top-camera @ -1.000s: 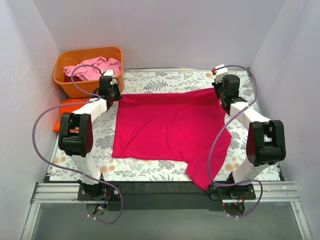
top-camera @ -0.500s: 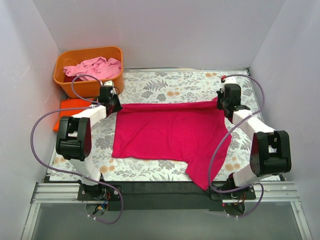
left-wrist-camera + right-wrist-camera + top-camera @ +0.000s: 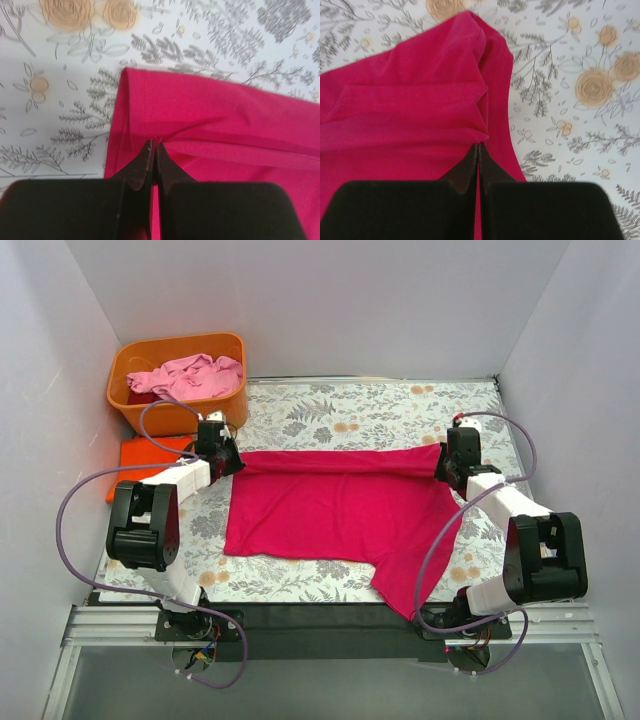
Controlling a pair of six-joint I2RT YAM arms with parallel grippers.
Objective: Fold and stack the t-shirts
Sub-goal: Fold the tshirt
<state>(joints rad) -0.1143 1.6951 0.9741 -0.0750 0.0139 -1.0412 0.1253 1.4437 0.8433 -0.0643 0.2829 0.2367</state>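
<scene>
- Top external view: the magenta-red t-shirt (image 3: 340, 515) of soft plain cloth lies spread in the middle of the table with the leaf-and-flower printed cover (image 3: 350, 420). Its far edge is drawn into a taut, doubled-over band between the two arms. One near corner hangs past the table's front edge, where its end is hard to make out.
- The left gripper (image 3: 224, 454) sits at the band's left end and the right gripper (image 3: 448, 466) at its right end. Their fingertips are too small here to tell apart.
- In the far-left corner the orange plastic tub (image 3: 180, 343) holds a crumpled pale pink t-shirt (image 3: 190, 375). A dark red t-shirt (image 3: 140, 398) shows only as a sliver beneath it.
- Beside the tub a flat orange cloth (image 3: 135, 452) is partly covered by the left arm and its cable.
- Left wrist view: the left gripper (image 3: 154, 150) has its jaws pressed together, pinching a fold of the magenta-red t-shirt (image 3: 225, 125) near a stitched hem. The black finger bodies hide the cloth below.
- Right wrist view: the right gripper (image 3: 478, 147) is likewise clamped on the magenta-red t-shirt (image 3: 410, 100), with pleats gathering at its tips. The picture is slightly blurred.
</scene>
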